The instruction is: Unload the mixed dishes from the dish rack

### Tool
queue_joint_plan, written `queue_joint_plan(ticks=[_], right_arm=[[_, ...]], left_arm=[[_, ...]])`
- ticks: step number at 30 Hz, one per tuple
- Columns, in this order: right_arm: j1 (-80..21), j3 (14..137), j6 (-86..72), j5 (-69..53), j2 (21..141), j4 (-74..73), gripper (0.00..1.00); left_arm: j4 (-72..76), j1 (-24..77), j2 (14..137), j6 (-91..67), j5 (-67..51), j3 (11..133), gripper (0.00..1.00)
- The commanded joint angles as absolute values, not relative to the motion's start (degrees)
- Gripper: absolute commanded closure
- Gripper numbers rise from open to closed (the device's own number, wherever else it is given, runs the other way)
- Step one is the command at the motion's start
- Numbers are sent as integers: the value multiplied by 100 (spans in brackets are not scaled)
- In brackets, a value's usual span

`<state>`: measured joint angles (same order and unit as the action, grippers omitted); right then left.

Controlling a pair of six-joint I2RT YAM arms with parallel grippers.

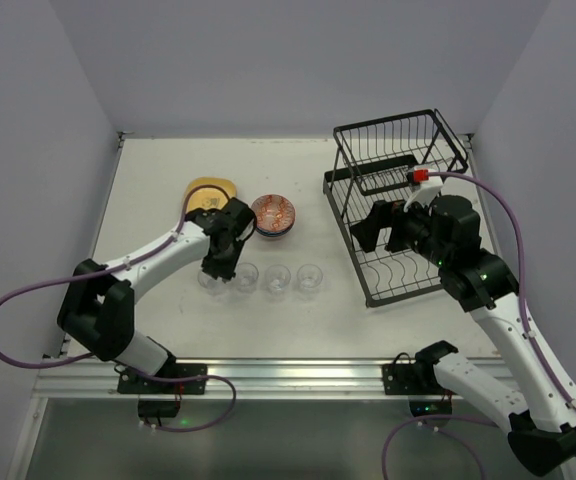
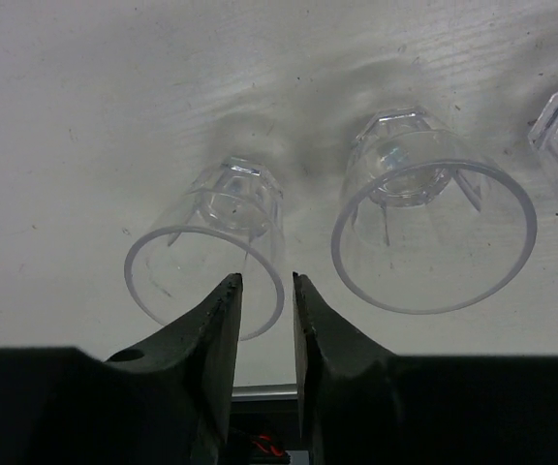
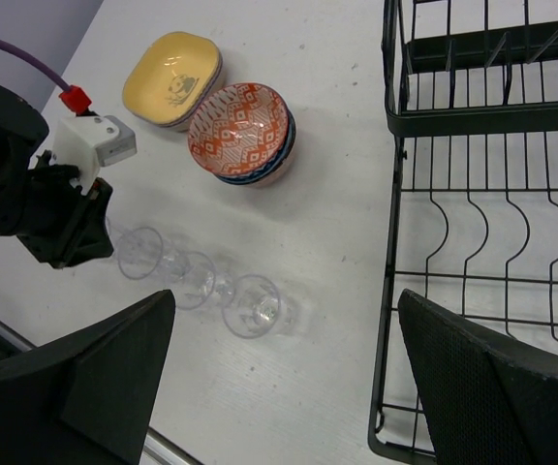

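**Left gripper [image 2: 267,281] slack at the end glass [image 2: 206,257], dish rack [image 1: 400,268] shows no dishes**

Closest to the left wrist lens, two black fingers [image 2: 216,334] straddle the rim of the end glass. They stand a narrow slit apart, with the clear wall running through the slit. They look loose of it rather than pinching, though the wall is transparent and contact is hard to judge. That glass stands mouth up on the table [image 2: 85,116]. It is the leftmost in a row of four glasses [image 1: 278,280] in front of the arms, each just beside the next.

Behind the row sits a stack of patterned bowls [image 3: 240,131], with reddish-pink on top and blue beneath. A yellow plate [image 3: 172,77] lies just beside the stack.

Over on the right, the right gripper [image 3: 287,320] hangs above the rack's wavy lower tray. Its jaws are spread wide and carry nothing. No dish shows in that tray or in the raised basket behind it.

By this layout the loading has barely begun, since every dish in view is still on the table, well apart from the rack. What is left appears to be most of the job. The left arm needs to lift clear of the end glass without tipping it or knocking its neighbour, and the dishes then need to go into the rack.
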<state>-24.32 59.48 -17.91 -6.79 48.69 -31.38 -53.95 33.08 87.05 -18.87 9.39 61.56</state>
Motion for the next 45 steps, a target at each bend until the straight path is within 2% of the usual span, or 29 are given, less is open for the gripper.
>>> queue_joint_plan(ticks=[1, 2, 4, 5, 7, 8, 9, 14, 17, 24, 28, 35, 39, 45], right_arm=[[-2426, 5924, -1705, -765, 4843, -3129, 1], [-2426, 5933, -1705, -765, 4860, -3138, 1], [-2426, 5941, -1714, -756, 4887, -3146, 1], [-2426, 5968, -1714, -712, 4887, -3155, 1], [-2426, 5976, -1758, -598, 4852, -3164, 1], [-2426, 5985, -1810, -345, 4782, -3173, 1], [-2426, 5994, -1863, -186, 4729, -3208, 1], [-2426, 6082, -2109, 1570, 4290, -3620, 1], [-2426, 6021, -1961, 1828, 3772, -3893, 1], [-2426, 5985, -1512, 2039, 2734, -4648, 1], [-2426, 6003, -1512, 2048, 2242, -4956, 1], [-2426, 5994, -1476, 2531, 2057, -5476, 1], [-2426, 5933, -1450, 2294, 1890, -5415, 1], [-2426, 5915, -1424, 2487, 1872, -5344, 1]], left_arm=[[-5563, 3313, 8368, -1968, 1186, 6451, 68], [-5563, 3313, 8306, -1995, 1221, 6503, 59], [-5520, 3305, 8017, -2039, 1292, 6574, 49], [-5493, 3305, 7920, -2048, 1309, 6618, 39], [-5450, 3305, 7586, -2100, 1546, 6793, 27], [-5388, 3305, 7315, -2118, 1669, 6829, 6], [-5283, 3287, 7165, -2118, 1922, 6847, 0], [-4194, 3129, 5683, -2232, 3258, 6347, 0], [-3482, 3129, 4567, -1927, 3813, 5811, 0], [-4551, 3120, 3982, -2283, 4797, 6161, 0], [-4833, 3129, 3508, -2224, 4755, 6082, 0], [-4948, 3129, 2348, -1837, 4474, 5906, 0], [-4904, 3138, 1900, -1706, 4298, 5897, 0], [-4931, 3138, 1775, -1626, 4236, 5950, 0]])
